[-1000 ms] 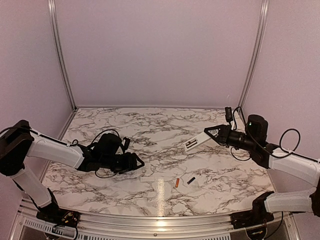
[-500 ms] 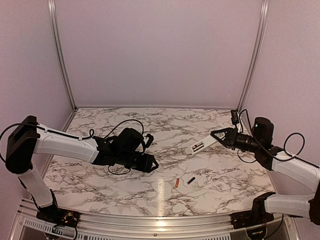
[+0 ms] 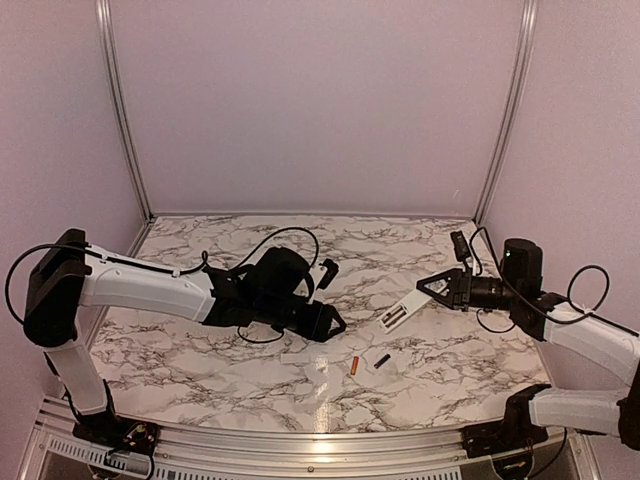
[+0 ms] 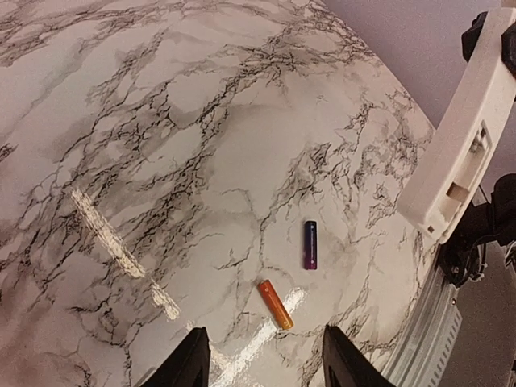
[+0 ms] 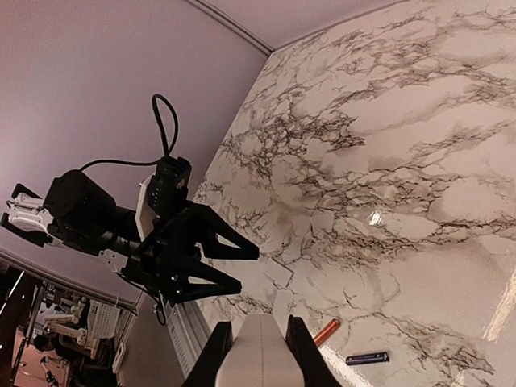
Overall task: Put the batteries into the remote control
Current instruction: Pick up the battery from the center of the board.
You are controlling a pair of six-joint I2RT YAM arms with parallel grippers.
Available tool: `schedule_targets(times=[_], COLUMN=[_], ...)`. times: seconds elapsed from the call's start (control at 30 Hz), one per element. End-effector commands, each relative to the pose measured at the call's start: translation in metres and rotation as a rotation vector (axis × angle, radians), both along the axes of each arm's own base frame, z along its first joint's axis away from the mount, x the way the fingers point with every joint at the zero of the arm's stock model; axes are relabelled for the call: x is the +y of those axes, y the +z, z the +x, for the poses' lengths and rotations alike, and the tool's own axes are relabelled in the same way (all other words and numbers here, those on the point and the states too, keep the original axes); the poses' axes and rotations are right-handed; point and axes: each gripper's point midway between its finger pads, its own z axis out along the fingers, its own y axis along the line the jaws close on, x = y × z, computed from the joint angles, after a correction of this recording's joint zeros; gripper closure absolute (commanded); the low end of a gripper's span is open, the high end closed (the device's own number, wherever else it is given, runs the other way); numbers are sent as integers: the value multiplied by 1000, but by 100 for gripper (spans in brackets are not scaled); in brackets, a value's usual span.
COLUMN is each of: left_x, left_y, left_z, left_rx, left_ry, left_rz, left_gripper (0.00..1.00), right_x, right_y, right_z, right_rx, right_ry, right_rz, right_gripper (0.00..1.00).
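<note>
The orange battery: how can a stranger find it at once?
On the marble table, near its front edge, two small cells lie apart. The orange battery is the left one, copper-coloured; the black battery lies to its right.

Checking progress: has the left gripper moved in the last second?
Yes. The left gripper has swung right, nearer the orange battery, which has stayed put.
</note>
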Motion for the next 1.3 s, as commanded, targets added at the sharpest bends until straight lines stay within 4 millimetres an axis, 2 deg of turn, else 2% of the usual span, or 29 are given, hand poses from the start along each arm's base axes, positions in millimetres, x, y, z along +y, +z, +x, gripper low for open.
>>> schedule_targets(times=[0.0,0.13,0.27,0.5,0.7,0.8,1.27], left_x=[-14,-25,-34,-61,-77,-80,-85], left_y=[24,33,26,18,13,12,11], left_z=[28,37,36,-4,-22,-24,-33], left_rx=[-100,-111,-102,-80,-87,-83,-71], left_ry=[70,89,69,-83,-146,-154,-186], left_rz=[3,-12,2,16,57,56,49], left_gripper=[51,51,51,56,58,58,57], right_x=[12,26,36,39,38,38,37], right_y=[9,9,9,7,6,8,15], right_z=[-10,-15,-14,-2,3,3,9], right_rx=[-6,-2,1,17,22,18,7], right_ry=[81,126,144,117,95,92,59], right_rz=[17,9,4,-6,-8,-6,9], right_gripper=[100,100,100,97,92,92,77])
